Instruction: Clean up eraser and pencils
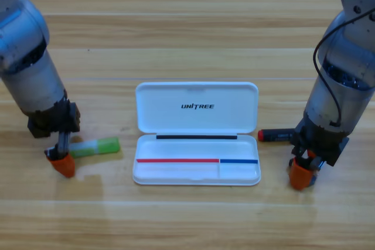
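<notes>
As both arms reach down beside the case, nothing is packed yet.
Right gripper (301, 175): planted on the table right of the white case (196, 109), over where the eraser would lie; eraser hidden, grip cannot be told.
Left gripper (62, 163): at the green pencil's (101, 146) pale end; grip unclear.
Red-and-black pencil (277, 135): beside the case, partly covered.
Progress: case open, all three items left to stow.
</notes>
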You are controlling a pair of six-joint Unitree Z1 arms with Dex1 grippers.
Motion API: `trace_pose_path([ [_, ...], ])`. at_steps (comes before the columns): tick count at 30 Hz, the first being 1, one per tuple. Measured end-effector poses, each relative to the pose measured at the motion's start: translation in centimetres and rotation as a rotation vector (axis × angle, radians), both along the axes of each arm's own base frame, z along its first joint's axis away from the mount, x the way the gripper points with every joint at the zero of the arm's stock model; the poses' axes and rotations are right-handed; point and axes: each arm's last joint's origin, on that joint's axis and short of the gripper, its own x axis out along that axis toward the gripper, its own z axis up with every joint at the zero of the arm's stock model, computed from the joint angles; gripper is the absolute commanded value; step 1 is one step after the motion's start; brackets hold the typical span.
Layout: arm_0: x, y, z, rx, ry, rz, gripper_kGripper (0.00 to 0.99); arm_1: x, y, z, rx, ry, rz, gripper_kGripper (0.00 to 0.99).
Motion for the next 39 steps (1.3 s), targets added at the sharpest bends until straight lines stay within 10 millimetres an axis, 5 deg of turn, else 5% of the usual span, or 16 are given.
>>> trace_pose_path([
  [5,-0.1,0.0,-0.2,-0.006,-0.005,0.005,0.667,0.0,0.1,0.0,0.006,0.006,0.000,0.011],
  [14,-0.2,0.1,-0.4,-0.006,-0.006,-0.006,0.000,-0.1,0.0,0.2,-0.001,0.018,0.039,0.000],
  [17,-0.1,0.1,-0.4,-0.008,-0.009,-0.007,0.000,-1.0,-0.9,1.8,-0.023,0.030,0.155,0.000],
  [23,-0.3,0.2,0.4,-0.008,-0.011,-0.006,0.000,-2.0,-2.0,7.9,0.005,-0.117,0.374,0.000],
  [29,-0.7,0.4,6.9,-0.043,-0.081,-0.005,0.000,-2.2,0.2,10.2,0.026,-0.192,0.529,0.000],
  [33,-1.3,0.7,10.2,-0.065,-0.116,0.002,0.000,-2.1,2.7,9.7,0.031,-0.198,0.588,0.000],
  [39,-2.3,1.1,11.9,-0.074,-0.129,0.004,0.000,-1.5,5.9,6.5,-0.003,-0.148,0.660,0.000],
])
